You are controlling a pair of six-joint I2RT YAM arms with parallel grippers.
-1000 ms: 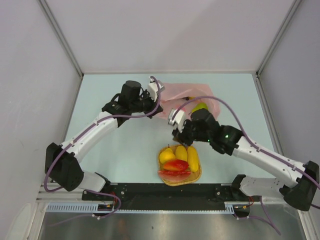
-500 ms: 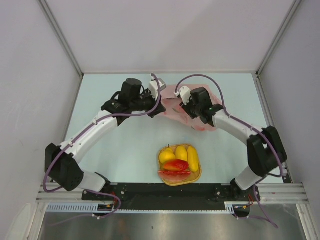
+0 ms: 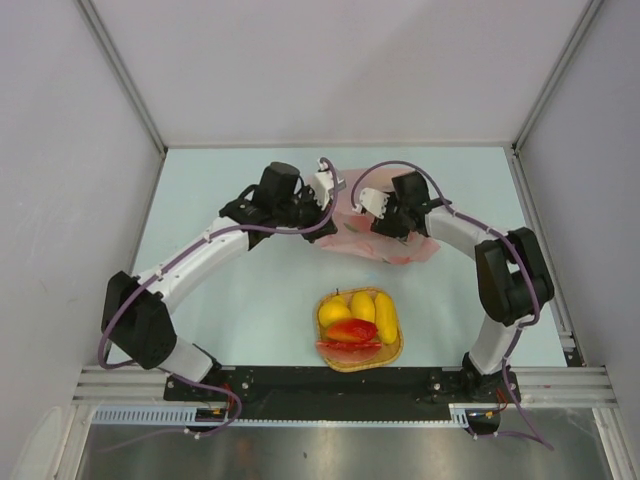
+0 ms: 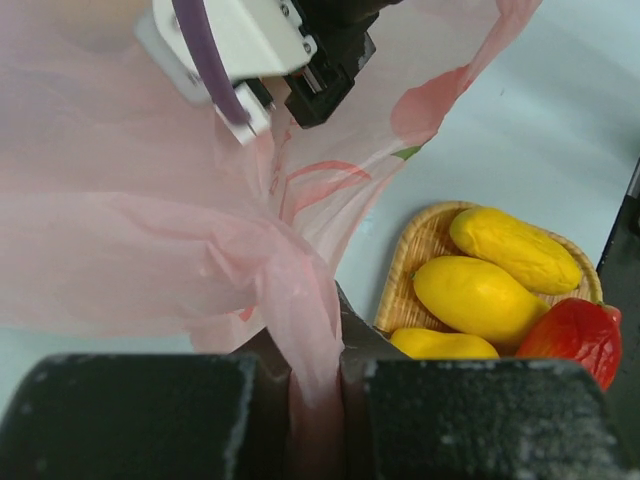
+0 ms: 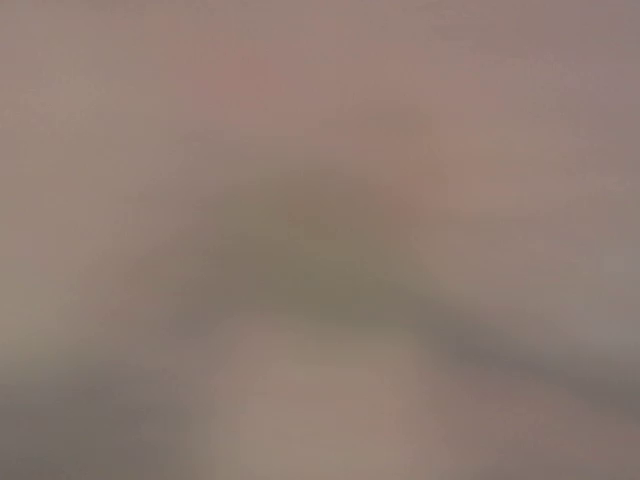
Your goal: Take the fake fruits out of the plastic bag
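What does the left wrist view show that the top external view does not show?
Only the left wrist view shows the left gripper pinching a fold of the plastic bag. Only the top external view shows the whole left arm, the whole right arm and the bag's full outline on the table. Both show the pink bag and the woven tray holding yellow fruits.

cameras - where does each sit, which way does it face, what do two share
top external: above and behind the arms, looking down at the table; both arms show, with the plastic bag far and the tray near.
left wrist: looks along the left gripper, shut on the bag; the right gripper shows above.
right wrist: a pinkish blur, nothing can be told.
shared: top and left wrist both show bag, tray and right gripper.
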